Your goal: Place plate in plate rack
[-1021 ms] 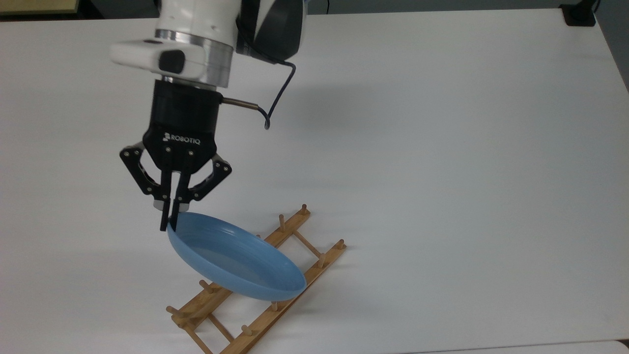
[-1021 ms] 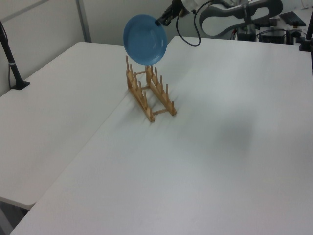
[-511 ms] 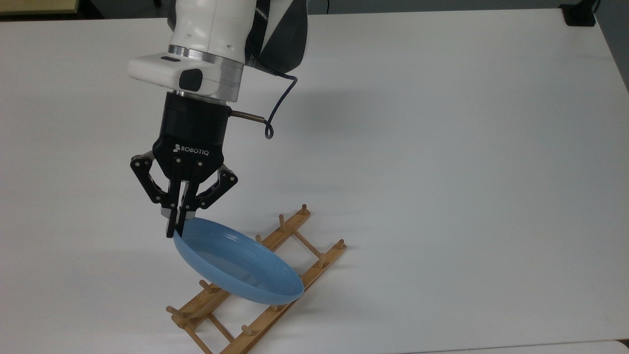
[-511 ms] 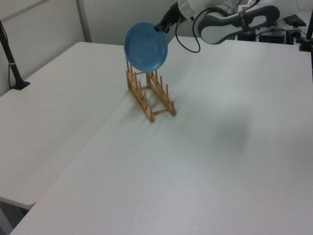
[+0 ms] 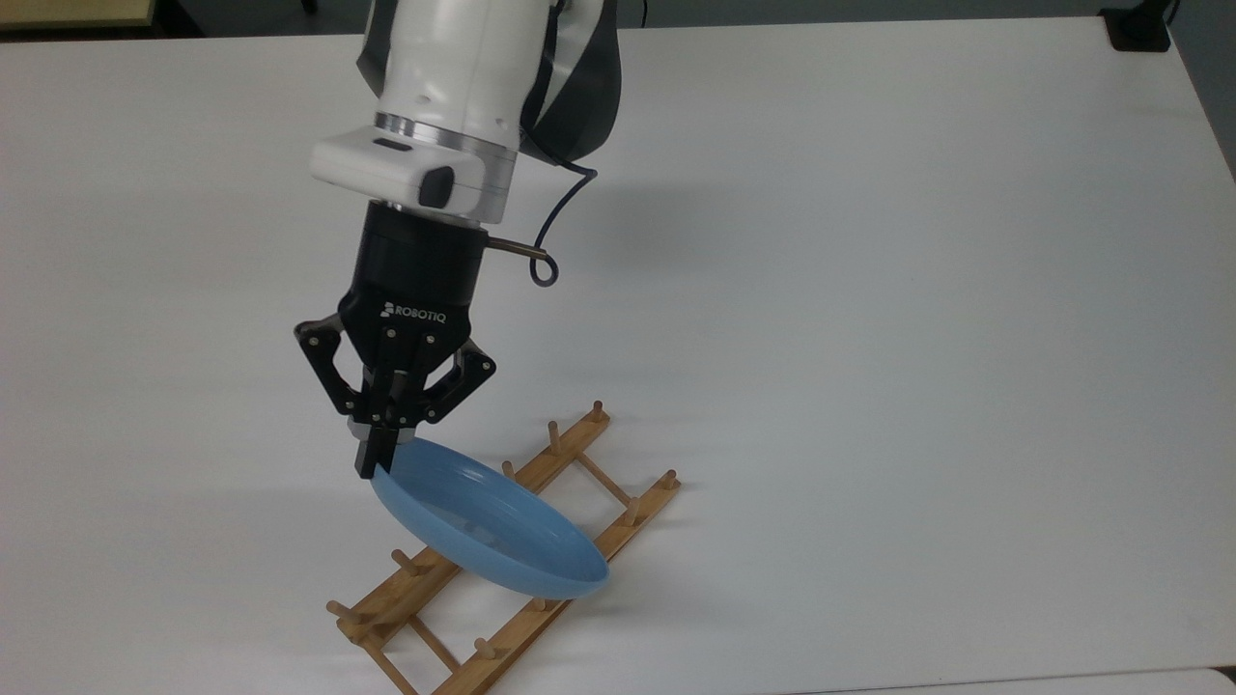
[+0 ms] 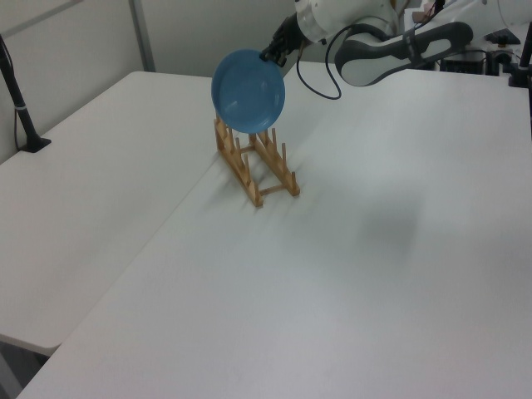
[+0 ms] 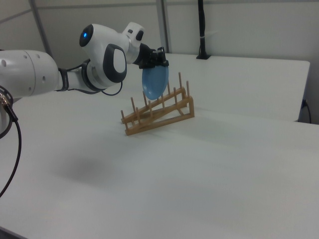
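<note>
Plate held on edge over the rack

Your gripper [image 5: 377,461] has its jaws closed tight on the plate [image 5: 492,526] rim, so the plate hangs nearly upright just above the rack [image 5: 502,569], ready to slide between pegs.

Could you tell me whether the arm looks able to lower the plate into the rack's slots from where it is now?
Probably yes. The tool is shut on the rim of the plate, which hangs upright right over the plate rack. Nothing sits between the pegs, and the table around it is bare.
</note>
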